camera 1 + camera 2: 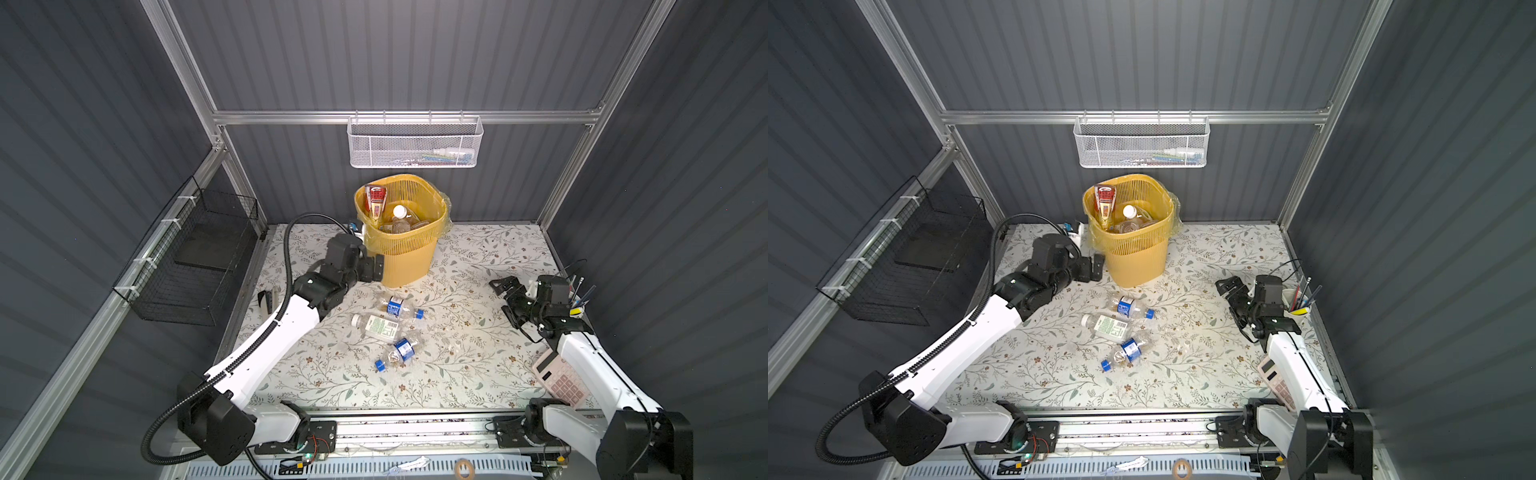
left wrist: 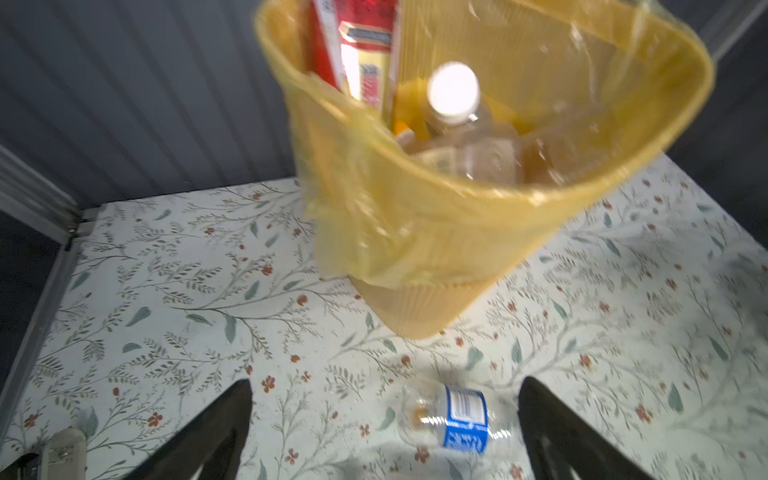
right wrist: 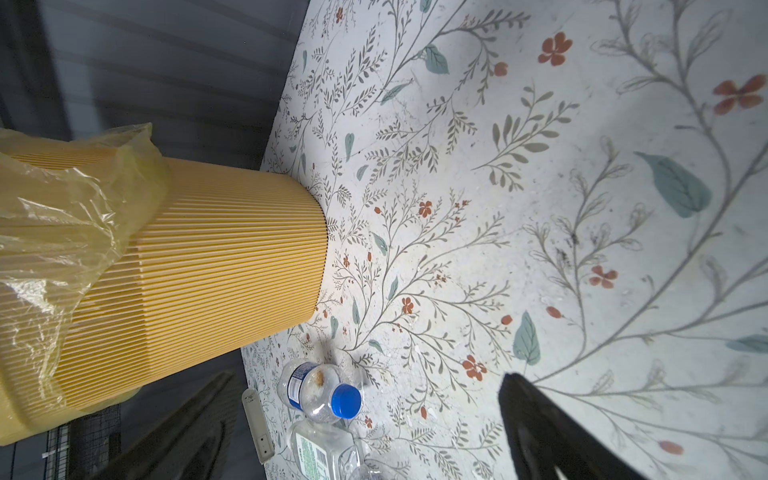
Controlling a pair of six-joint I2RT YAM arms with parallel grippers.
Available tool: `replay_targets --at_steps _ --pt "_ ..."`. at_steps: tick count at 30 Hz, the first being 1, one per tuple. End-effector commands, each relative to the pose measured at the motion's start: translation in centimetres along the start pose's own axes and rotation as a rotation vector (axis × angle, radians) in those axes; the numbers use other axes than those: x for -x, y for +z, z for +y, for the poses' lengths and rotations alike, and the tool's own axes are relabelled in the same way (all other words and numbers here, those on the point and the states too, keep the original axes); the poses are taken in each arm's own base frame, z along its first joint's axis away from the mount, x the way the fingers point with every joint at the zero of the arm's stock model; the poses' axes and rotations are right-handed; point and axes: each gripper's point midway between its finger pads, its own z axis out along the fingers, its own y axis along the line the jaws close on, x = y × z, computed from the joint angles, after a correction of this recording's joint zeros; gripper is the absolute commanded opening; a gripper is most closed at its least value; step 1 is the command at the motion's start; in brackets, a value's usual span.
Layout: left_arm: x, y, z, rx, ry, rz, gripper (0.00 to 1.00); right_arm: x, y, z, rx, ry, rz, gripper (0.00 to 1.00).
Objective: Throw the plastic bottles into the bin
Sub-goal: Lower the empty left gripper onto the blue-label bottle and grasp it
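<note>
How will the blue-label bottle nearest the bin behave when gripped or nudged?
Probably light: the blue-label bottle looks clear and almost empty, with its cap on. It is apt to roll if nudged, since it lies on its side on the flat table. Its thin clear walls may buckle or slip under a squeeze.

So the tall yellow plastic wastebasket (image 1: 409, 255) with lattice upper walls stood upright at the back of the floral tabletop (image 1: 478, 374), with a clear yellowish bag (image 1: 445, 214) folded over its rim. Inside, a red-labelled bottle (image 1: 375, 201) leaned up against the wall, and a clear white-capped bottle (image 1: 400, 212) poked out of a pile of other clear ones. Three more lay on their sides out front in a loose line: a clear blue-labelled bottle (image 1: 397, 308) with a blue cap nearest the bin, a green-and-white-labelled one (image 1: 379, 326) just beside it, then a crushed blue-labelled one (image 1: 400, 352) closest to the front
</note>
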Motion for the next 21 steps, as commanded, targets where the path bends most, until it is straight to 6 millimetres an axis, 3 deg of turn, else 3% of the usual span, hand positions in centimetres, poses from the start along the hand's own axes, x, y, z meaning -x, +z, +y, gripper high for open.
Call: replay_targets --at_steps 1,8,13,21 --pt "-5.5 0.2 -4.1 -0.059 0.21 0.184 1.0 0.6 0.0 0.8 0.017 0.002 -0.022 0.99" --pt "-14.8 0.1 -10.3 -0.205 0.417 0.455 0.98 0.3 0.1 0.1 0.002 0.008 -0.016 0.99" --pt "-20.8 -0.4 -12.2 -0.251 0.556 0.644 0.9 0.2 0.4 -0.2 -0.002 0.015 -0.013 0.99" --pt "-24.6 -1.0 -13.5 -0.31 0.598 0.764 0.82 -0.1 0.5 -0.7 -0.012 0.017 -0.006 0.99"
